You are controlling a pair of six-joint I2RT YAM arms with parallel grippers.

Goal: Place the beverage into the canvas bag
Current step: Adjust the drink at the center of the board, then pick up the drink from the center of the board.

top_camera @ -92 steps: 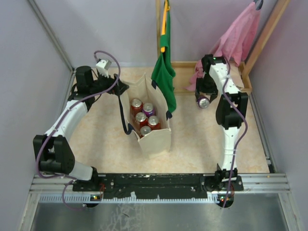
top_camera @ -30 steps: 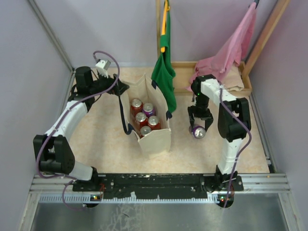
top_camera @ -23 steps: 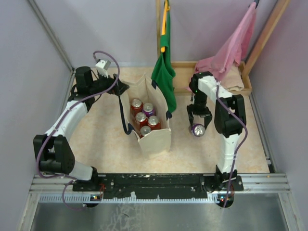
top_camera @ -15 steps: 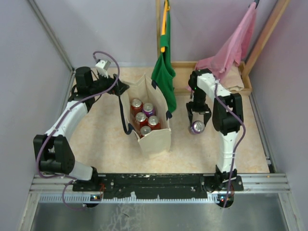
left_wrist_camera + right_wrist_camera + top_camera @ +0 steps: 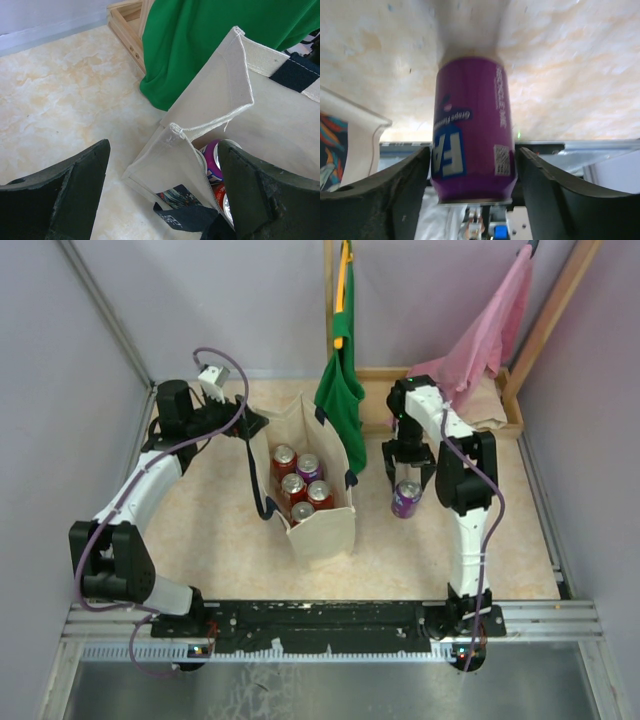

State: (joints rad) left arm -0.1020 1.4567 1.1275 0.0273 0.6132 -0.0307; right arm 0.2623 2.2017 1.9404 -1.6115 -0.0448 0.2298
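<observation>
R gripper [image 5: 407, 476] clamps purple grape soda can [image 5: 472, 125], just right of canvas bag [image 5: 325, 530]. L gripper [image 5: 164, 146] fingers apart astride bag's rim corner. Risk: bag's already crowded w/ cans [image 5: 297, 482], so this one may snag rim or topple.

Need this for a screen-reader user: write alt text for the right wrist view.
A purple beverage can is clamped between the right gripper's dark fingers, with marbled beige tabletop behind. A corner of the cream canvas bag shows at lower left.
</observation>
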